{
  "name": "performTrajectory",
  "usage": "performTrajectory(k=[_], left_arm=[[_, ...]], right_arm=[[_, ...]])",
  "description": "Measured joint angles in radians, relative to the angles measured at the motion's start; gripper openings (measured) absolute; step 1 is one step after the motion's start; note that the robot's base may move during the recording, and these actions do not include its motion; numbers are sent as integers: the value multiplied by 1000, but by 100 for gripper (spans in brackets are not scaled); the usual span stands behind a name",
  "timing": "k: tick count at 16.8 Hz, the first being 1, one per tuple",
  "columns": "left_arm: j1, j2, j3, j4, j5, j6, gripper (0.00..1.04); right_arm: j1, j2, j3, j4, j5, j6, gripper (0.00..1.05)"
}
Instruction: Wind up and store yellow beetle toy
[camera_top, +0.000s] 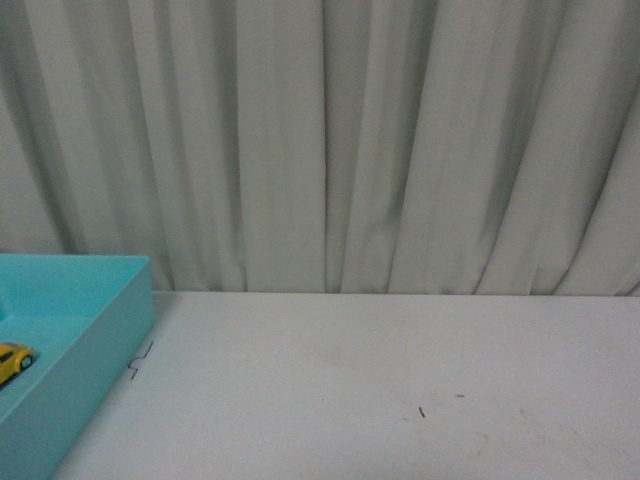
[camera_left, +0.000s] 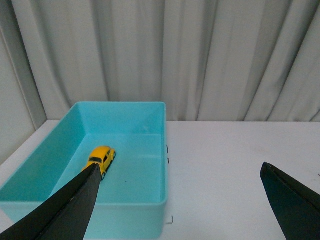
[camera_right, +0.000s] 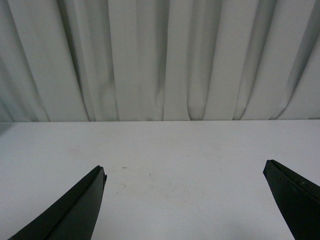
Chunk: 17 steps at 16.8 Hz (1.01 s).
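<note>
The yellow beetle toy sits on the floor of the turquoise bin, which stands at the left edge of the white table, near the curtain. The left gripper hangs above the bin's near wall, jaws wide apart and empty; the right gripper is likewise spread over bare tabletop. The storing looks done; I'd judge only drawing the arms back remains.
</note>
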<state>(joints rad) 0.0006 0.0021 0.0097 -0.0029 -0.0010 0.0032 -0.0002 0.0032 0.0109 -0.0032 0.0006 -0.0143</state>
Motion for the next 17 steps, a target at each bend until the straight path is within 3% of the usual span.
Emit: performTrajectory(k=[17], left_arm=[[0,0,0,-1,0,0,98]], right_arm=[[0,-1,0,-1,0,0,98]])
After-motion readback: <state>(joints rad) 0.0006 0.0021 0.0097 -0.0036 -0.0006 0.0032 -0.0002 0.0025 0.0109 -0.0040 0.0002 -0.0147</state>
